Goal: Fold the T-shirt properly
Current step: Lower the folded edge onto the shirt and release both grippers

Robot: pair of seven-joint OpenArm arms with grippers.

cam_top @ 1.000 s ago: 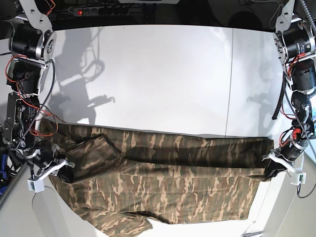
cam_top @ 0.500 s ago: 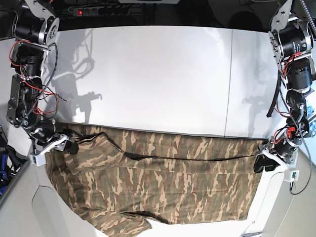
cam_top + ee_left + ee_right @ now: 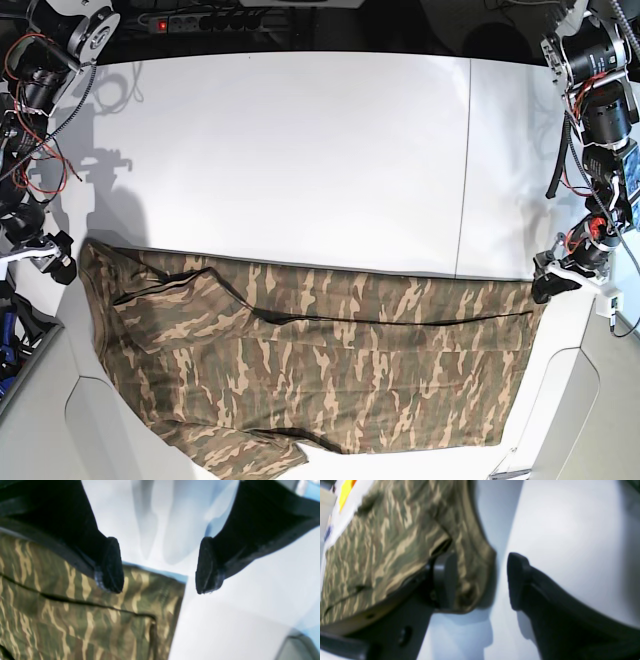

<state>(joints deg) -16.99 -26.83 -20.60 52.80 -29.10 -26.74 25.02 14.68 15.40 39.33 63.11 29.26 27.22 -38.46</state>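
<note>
From my station the T-shirt (image 3: 320, 375) reads as light, limp cloth with no stiffness of its own: I judge it will sag between any two holds, drag on the table (image 3: 300, 150) with a little friction, and crease wherever it bunches. Nothing here is fragile or slippery. I would take it by pinching corners or hem edges, both layers together where it is already doubled, two holds well apart so the span between them stays taut.

It lies spread wide along the table's near edge, running almost from the left edge to the right one, with its lower part hanging over the near edge. The print is camouflage in olive, brown and tan streaks. A folded-over band runs along the far side, its dark seam line crossing most of the width, and a sleeve lies doubled toward the left end. (The collar I cannot pick out.)

The left gripper (image 3: 160, 565) stands with its fingers (image 3: 111, 565) wide apart and holding nothing, one hanging over the shirt's corner, the other over bare table. The right gripper (image 3: 482, 580) is open too and empty, one of its fingers (image 3: 443, 580) just beside a bunched cloth edge; whether it touches I cannot tell.
</note>
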